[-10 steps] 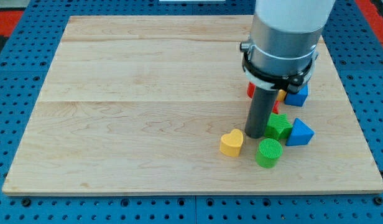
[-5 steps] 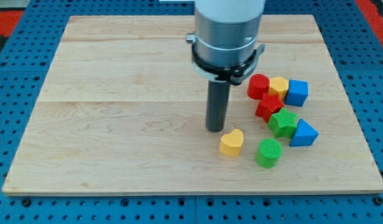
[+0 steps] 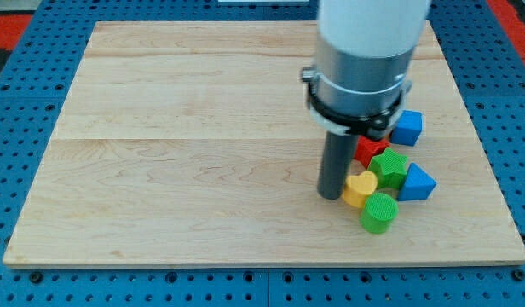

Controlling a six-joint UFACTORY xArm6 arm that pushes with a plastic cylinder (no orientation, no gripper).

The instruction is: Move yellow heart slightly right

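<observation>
The yellow heart [image 3: 360, 188] lies on the wooden board toward the view's lower right. It touches the green cylinder [image 3: 379, 211] below it and sits close to the green star-shaped block [image 3: 389, 168] at its upper right. My tip [image 3: 331, 196] stands right against the heart's left side. The arm's body hides part of the blocks above.
A red block [image 3: 368, 151] shows partly behind the rod. A blue triangular block [image 3: 418, 182] and a blue cube [image 3: 407, 128] lie to the view's right of the cluster. The wooden board [image 3: 186, 136] rests on a blue pegboard.
My tip swung from right of the heart round to its upper left, then came in against its left side. The heart slid right into the green blocks, and the green cylinder shifted slightly right and down.
</observation>
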